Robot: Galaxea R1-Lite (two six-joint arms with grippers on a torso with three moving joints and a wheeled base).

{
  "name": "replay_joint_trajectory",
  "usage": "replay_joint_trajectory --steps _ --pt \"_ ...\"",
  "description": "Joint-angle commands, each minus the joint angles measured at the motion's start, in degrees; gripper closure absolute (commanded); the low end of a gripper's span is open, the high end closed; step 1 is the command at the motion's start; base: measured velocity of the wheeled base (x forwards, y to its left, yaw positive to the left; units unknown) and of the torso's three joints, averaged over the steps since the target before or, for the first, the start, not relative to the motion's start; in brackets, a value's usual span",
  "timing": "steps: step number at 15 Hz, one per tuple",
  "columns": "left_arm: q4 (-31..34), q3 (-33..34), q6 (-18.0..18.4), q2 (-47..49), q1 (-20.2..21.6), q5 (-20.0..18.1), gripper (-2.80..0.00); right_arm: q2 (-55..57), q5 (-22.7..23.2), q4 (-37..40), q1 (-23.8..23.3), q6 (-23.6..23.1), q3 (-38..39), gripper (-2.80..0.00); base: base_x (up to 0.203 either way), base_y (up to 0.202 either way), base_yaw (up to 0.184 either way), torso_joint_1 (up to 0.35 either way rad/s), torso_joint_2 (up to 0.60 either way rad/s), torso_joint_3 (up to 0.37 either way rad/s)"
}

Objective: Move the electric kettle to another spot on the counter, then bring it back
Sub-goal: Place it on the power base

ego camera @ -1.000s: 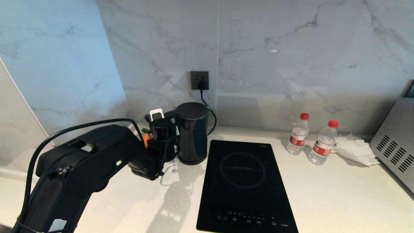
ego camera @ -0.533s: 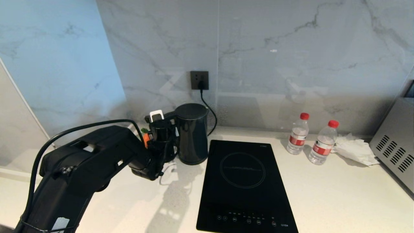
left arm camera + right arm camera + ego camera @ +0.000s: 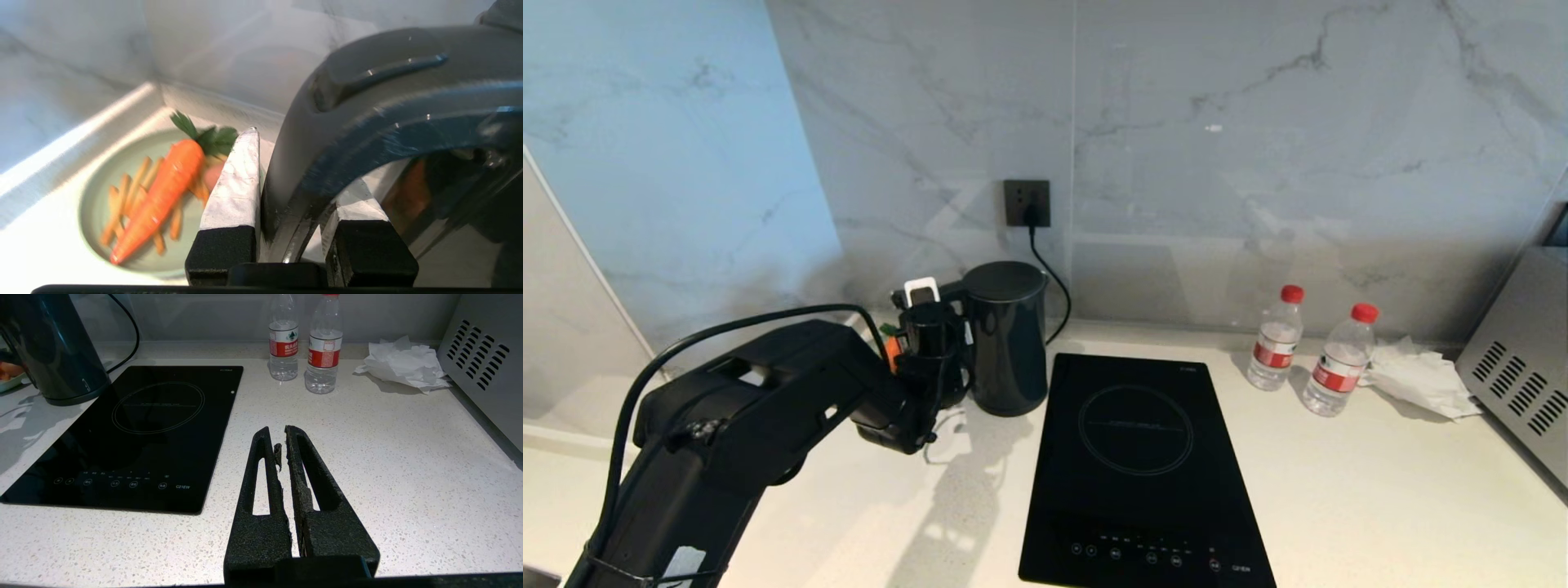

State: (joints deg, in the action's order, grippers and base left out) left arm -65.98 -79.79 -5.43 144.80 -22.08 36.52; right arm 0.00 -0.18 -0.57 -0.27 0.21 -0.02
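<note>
The left claw (image 3: 286, 192) is clamped on the loop handle (image 3: 367, 134) of the electric kettle (image 3: 1007, 336): in the left wrist view its two white-taped fingers (image 3: 237, 183) sit on either side of the handle's lower end, pressed against it. In the head view the left claw (image 3: 931, 343) stands just to the left of the kettle body, with the black left arm (image 3: 752, 408) reaching in from the lower left corner.

The kettle stands upright near the back of the table (image 3: 1380, 490), close to the grey-veined marble wall (image 3: 1258, 163) and just beside the back left corner of the black induction hob (image 3: 1135, 465). Whether its bottom rests on the table or is slightly raised, I cannot tell. A black cord (image 3: 1054, 286) runs from the wall socket (image 3: 1027, 202) down behind the kettle.

Past the left claw, in the corner of the table, lies a pale green plate (image 3: 98, 183) with a carrot (image 3: 163, 196) (green top attached) and orange sticks (image 3: 122, 196) on it.

The right claw (image 3: 284, 435) hangs over the table in front of the hob's right edge, its dark fingers closed together on nothing, well apart from the kettle (image 3: 45, 347).

Farther right along the wall stand two water bottles (image 3: 1274, 339) with red caps, close together, then a crumpled white tissue (image 3: 1417, 380), and at the far right edge a grey appliance with vent slots (image 3: 1523, 367).
</note>
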Motion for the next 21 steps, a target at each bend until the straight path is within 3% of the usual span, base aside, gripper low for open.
replay_joint_trajectory --steps 1,5,8,14,15,21 --pt "-0.7 -1.4 1.2 2.3 -0.2 0.3 0.0 0.0 0.0 0.0 0.0 0.0 -0.1 0.0 0.0 0.0 0.0 0.0 0.0 0.0" --pt "-0.7 -1.7 2.0 2.7 0.3 0.3 0.0 0.0 0.0 0.0 0.0 0.0 -0.1 0.0 0.0 0.0 0.0 0.0 0.0 0.0" --pt "-0.8 -2.3 4.7 3.1 0.0 0.3 0.0 0.0 0.0 0.0 0.0 0.0 0.0 0.0 0.0 0.0 0.0 0.0 0.0 0.0" --pt "-0.1 -3.6 5.2 2.1 0.0 2.2 0.0 0.0 0.0 0.0 0.0 0.1 0.0 0.0 0.0 0.0 0.0 0.0 0.0 0.0" --pt "-0.1 -3.6 5.4 2.2 -0.2 2.5 -2.8 0.0 0.0 0.0 0.0 0.0 0.0 0.0 0.0 0.0 0.0 0.0 0.0 0.0" --pt "-0.5 -3.0 5.7 1.4 1.1 2.8 -2.8 0.0 0.0 0.0 0.0 0.0 0.0 0.0 0.0 0.0 0.0 0.0 0.0 0.0"
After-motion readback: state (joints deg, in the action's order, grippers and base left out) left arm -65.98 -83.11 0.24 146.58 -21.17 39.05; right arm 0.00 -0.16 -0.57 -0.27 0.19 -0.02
